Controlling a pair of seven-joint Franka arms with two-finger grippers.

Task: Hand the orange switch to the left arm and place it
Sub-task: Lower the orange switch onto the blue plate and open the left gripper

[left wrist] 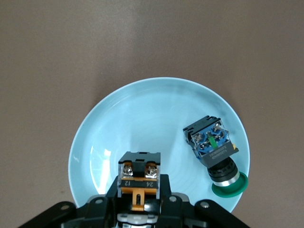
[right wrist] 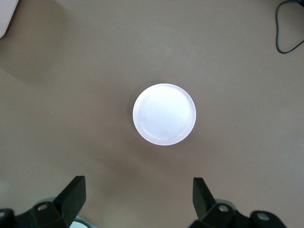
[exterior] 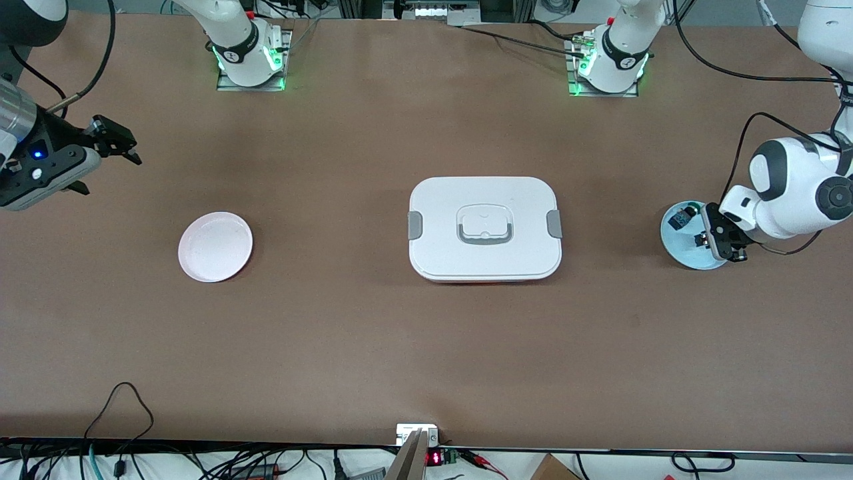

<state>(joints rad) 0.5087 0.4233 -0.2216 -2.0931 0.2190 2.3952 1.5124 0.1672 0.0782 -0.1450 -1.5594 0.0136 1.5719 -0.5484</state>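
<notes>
- Brown matte table [exterior: 373,347]: fills the frame, robot bases along its upper edge.
- Large white rounded-rectangular lidded box [exterior: 485,228] with grey side clips: centre of frame, flat on the table, touched by neither arm.
- Pale blue round plate [exterior: 681,250]: right of frame, at the left arm's end of the table.
- Small black switch with orange-yellow middle [left wrist: 138,182]: on the pale blue plate, lower centre of the left wrist view.
- Left tool [left wrist: 137,209]: down at the plate, its black fingers closed against the orange switch.
- Dark blue-faced switch with green cap [left wrist: 216,155]: lying on the same plate, beside the orange one, apart from it.
- Pale pink round plate [exterior: 215,246]: left of centre, bare.
- Right tool [exterior: 118,143]: upper left of frame, held above the table, fingers [right wrist: 73,194] spread wide, nothing between them.
</notes>
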